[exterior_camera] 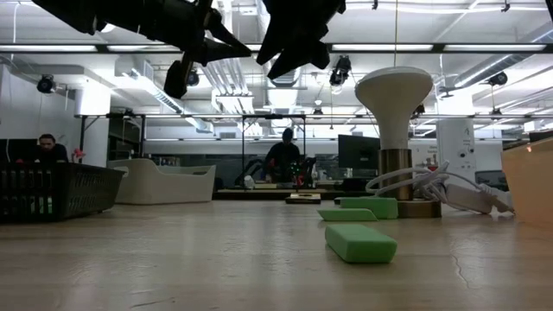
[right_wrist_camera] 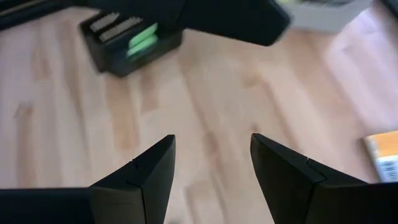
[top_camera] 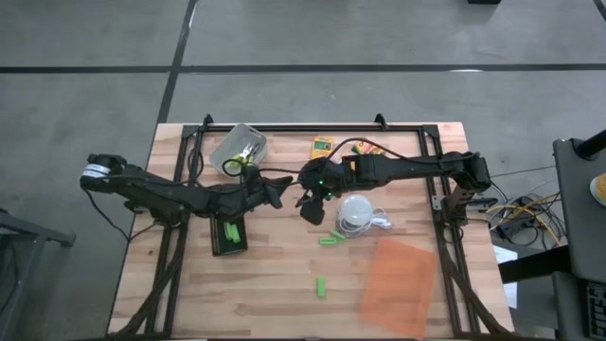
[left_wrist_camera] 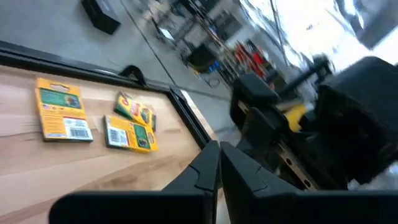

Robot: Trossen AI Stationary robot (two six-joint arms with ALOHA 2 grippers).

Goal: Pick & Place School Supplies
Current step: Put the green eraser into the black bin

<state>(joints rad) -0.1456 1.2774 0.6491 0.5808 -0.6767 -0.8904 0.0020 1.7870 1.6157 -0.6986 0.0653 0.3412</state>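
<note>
Black right gripper (right_wrist_camera: 211,168) jaws parted, empty

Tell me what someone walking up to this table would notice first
The two dark arms meet over the table's middle, the left hand shut and empty, the right hand open above bare wood. Just beside them stands a white mushroom-shaped lamp, with bright green sticks loose on the wood in front of it and more lying in the black tray. A translucent orange sheet lies at the near right.
</note>
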